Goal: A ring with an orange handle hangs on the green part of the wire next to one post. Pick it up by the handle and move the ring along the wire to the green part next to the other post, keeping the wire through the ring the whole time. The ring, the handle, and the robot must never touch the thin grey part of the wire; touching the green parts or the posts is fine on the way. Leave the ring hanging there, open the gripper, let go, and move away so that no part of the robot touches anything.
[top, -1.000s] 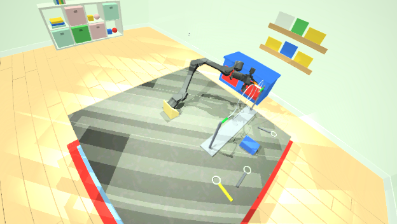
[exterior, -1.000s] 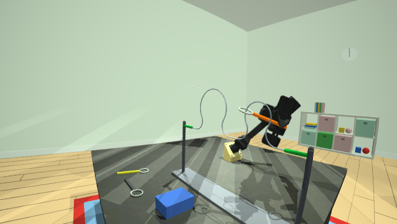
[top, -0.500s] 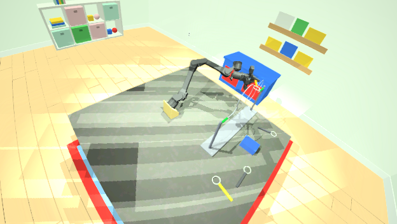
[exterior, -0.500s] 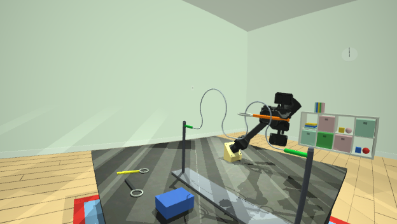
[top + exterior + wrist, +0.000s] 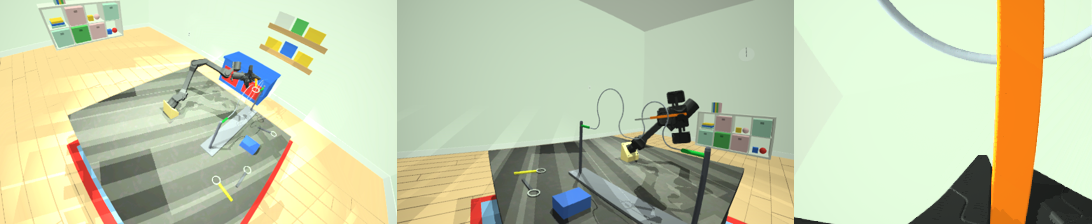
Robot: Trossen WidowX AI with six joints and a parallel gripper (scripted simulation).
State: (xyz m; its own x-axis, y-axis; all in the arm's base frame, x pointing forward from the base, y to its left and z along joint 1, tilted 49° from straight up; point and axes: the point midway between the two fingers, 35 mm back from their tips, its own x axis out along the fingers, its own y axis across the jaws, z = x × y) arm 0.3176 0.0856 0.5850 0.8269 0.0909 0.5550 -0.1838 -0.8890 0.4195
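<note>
Pinching 1 orange handle [image 5: 667,116] between nearly closed jaws, the gripper [image 5: 673,117] holds it roughly level high above the table, its ring [image 5: 255,90] apparently around the grey wire [image 5: 611,92] between the posts.

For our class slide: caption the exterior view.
Gripper holds the orange handle level, high among the grey wire loops.

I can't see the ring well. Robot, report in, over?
Fingers shut on the orange handle. Ring up along the grey wire, between posts. Green end by far post not reached.
</note>
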